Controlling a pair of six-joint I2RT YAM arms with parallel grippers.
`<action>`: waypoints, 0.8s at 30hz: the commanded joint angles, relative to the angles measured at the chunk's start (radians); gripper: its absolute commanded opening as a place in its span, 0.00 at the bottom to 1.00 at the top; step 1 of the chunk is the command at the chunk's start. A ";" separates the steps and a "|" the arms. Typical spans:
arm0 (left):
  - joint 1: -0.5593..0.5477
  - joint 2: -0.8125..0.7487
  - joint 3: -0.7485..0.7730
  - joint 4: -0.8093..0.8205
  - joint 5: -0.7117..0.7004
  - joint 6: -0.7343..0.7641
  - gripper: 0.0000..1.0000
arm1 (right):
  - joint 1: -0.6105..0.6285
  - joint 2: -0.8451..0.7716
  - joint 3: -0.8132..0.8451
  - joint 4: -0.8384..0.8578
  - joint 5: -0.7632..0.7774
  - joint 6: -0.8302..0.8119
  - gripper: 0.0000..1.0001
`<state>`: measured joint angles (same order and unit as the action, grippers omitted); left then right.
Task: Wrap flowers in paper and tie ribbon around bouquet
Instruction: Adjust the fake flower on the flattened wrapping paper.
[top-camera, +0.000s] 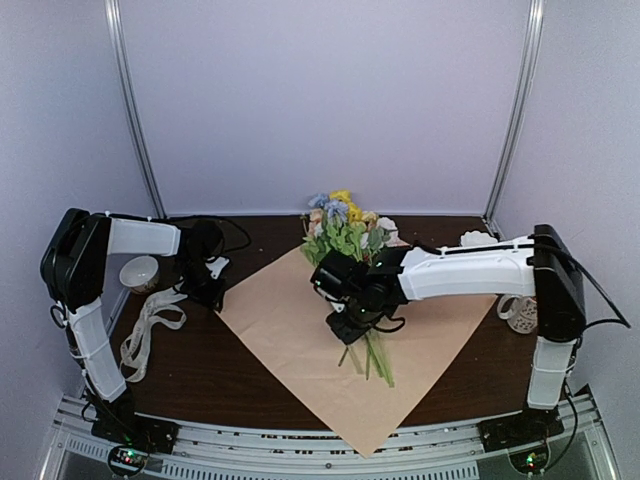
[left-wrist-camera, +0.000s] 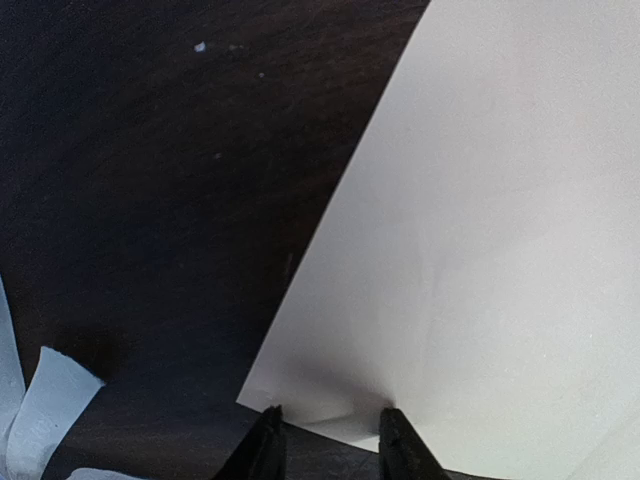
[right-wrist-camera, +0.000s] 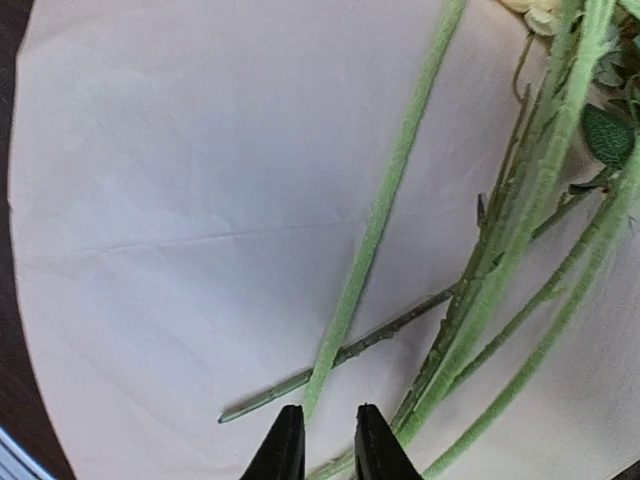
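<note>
The paper (top-camera: 290, 330) lies tan side up as a diamond on the dark table. On it rest the flowers (top-camera: 340, 228), blooms at the far corner, stems (top-camera: 378, 355) trailing toward me. My right gripper (top-camera: 348, 328) hovers low over the stems; in the right wrist view its jaws (right-wrist-camera: 328, 440) stand narrowly open, a fuzzy green stem (right-wrist-camera: 375, 240) ending just ahead of them and the main bunch (right-wrist-camera: 500, 270) to their right. My left gripper (top-camera: 212, 296) is at the paper's left corner, open, its fingers (left-wrist-camera: 332, 440) straddling the sheet's edge (left-wrist-camera: 480, 250). The cream ribbon (top-camera: 150, 325) lies loose at the left.
A small bowl (top-camera: 138, 272) sits at the far left by the left arm. A white ornamental holder (top-camera: 520, 312) stands at the right beside the right arm's base, and another white item (top-camera: 478, 238) sits at the back right. Ribbon ends (left-wrist-camera: 45, 410) lie left of the left fingers.
</note>
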<state>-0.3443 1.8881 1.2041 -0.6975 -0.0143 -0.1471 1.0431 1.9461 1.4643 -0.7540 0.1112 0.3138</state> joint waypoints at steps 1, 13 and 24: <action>-0.003 -0.041 -0.011 0.022 -0.004 0.006 0.35 | -0.019 -0.180 -0.089 0.066 0.043 0.116 0.20; -0.003 -0.060 -0.019 0.021 -0.003 0.003 0.36 | -0.090 -0.256 -0.411 0.030 0.150 0.368 0.22; -0.003 -0.071 -0.029 0.024 0.003 0.003 0.36 | 0.013 -0.172 -0.353 0.105 0.076 0.378 0.22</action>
<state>-0.3443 1.8496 1.1908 -0.6895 -0.0185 -0.1471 1.0359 1.7630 1.0645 -0.6888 0.2039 0.6689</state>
